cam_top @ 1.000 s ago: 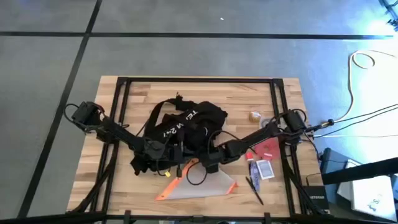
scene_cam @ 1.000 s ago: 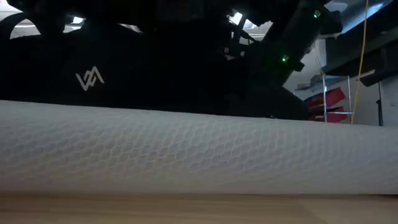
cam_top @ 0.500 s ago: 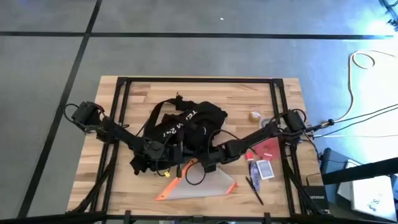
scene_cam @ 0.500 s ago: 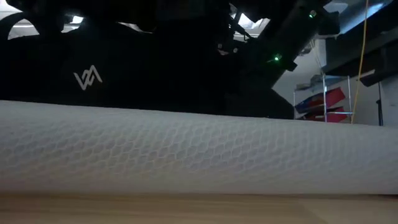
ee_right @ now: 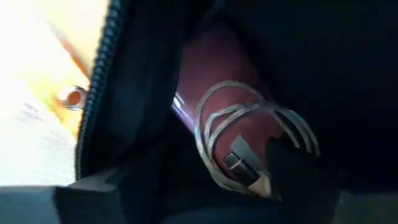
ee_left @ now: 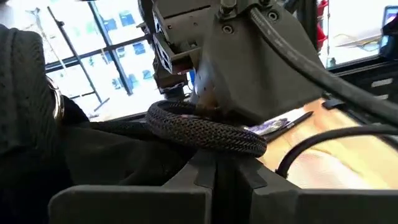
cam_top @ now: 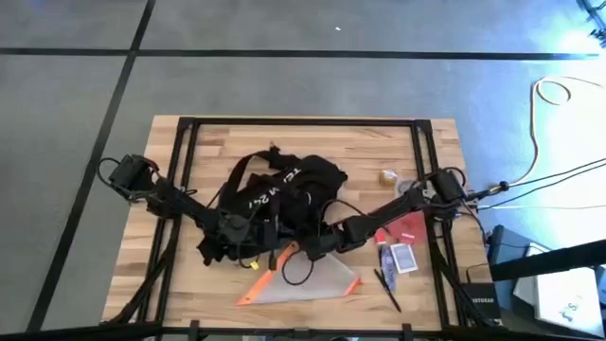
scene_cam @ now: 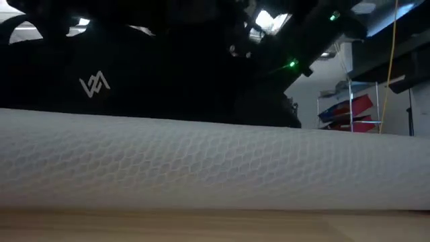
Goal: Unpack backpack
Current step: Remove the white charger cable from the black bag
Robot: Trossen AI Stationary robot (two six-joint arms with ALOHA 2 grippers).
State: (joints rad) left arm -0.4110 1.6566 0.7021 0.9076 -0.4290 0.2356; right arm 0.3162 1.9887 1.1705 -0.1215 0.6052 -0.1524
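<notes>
Since the earlier frames the right arm has moved slightly to the left, and in the low view its green-lit body now sits further left against the dark bag; nothing else on the counter (cam_top: 208,137) has shifted.

The backpack (cam_top: 284,189) lies crumpled in the middle of the counter, its white lettering facing up. Just beyond its near edge lies a translucent pouch (cam_top: 308,281) with orange trim, flat on the wood. In the low view that pouch fills the foreground as a pale honeycomb-patterned band, with the black bag behind it.

The left tool (cam_top: 270,230) is at the backpack's near left side, its fingers pressed together on dark fabric of the bag, seen in the left wrist view with a braided black cable (ee_left: 205,129) looped just beyond them. The right tool (cam_top: 308,248) reaches into the bag's near opening beside the zipper (ee_right: 99,93); whether its fingers are spread or closed cannot be told. Inside the bag the right wrist view shows a reddish rounded object (ee_right: 217,68) with a coiled silver cable (ee_right: 249,134) lying on it.

To the right of the bag rest a red card (cam_top: 409,225), a small patterned packet (cam_top: 404,258), a pen (cam_top: 387,288) and a small round brown item (cam_top: 388,176).
</notes>
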